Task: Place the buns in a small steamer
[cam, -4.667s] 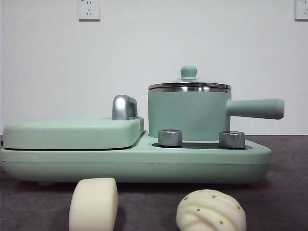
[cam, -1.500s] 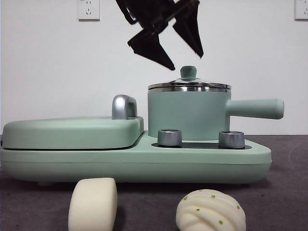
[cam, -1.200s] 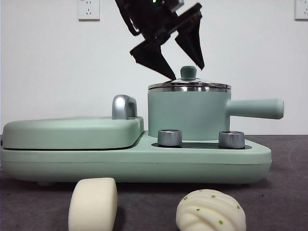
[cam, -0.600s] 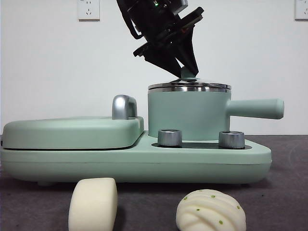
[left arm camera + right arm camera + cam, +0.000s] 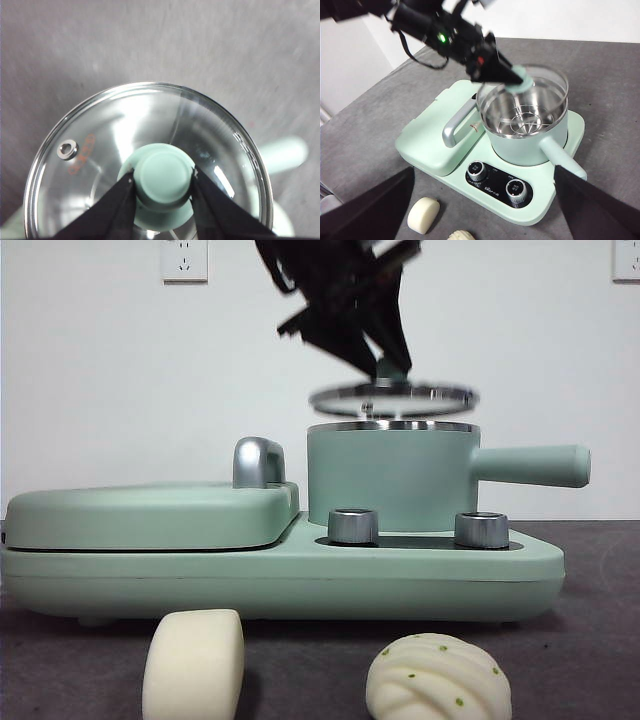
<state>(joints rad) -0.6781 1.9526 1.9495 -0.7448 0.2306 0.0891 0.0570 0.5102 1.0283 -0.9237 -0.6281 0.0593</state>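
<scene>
My left gripper (image 5: 385, 358) is shut on the green knob (image 5: 162, 175) of the glass lid (image 5: 392, 397) and holds the lid level, a little above the small steamer (image 5: 390, 475). The steamer stands open on the right of the base, and its steel rack shows inside in the right wrist view (image 5: 522, 117). The smooth cream bun (image 5: 193, 665) and the pleated green-specked bun (image 5: 438, 678) lie on the table in front of the base. My right gripper (image 5: 484, 169) is open and empty, high above the table.
The flat lidded griddle plate (image 5: 150, 515) with its steel handle (image 5: 258, 462) fills the left of the mint-green base (image 5: 300, 580). The steamer's long handle (image 5: 530, 465) sticks out to the right. Two steel dials (image 5: 353, 526) sit on the base's front.
My left gripper came down onto the lid's knob, shut on it, and has lifted the lid off the steamer. The buns have not moved.
</scene>
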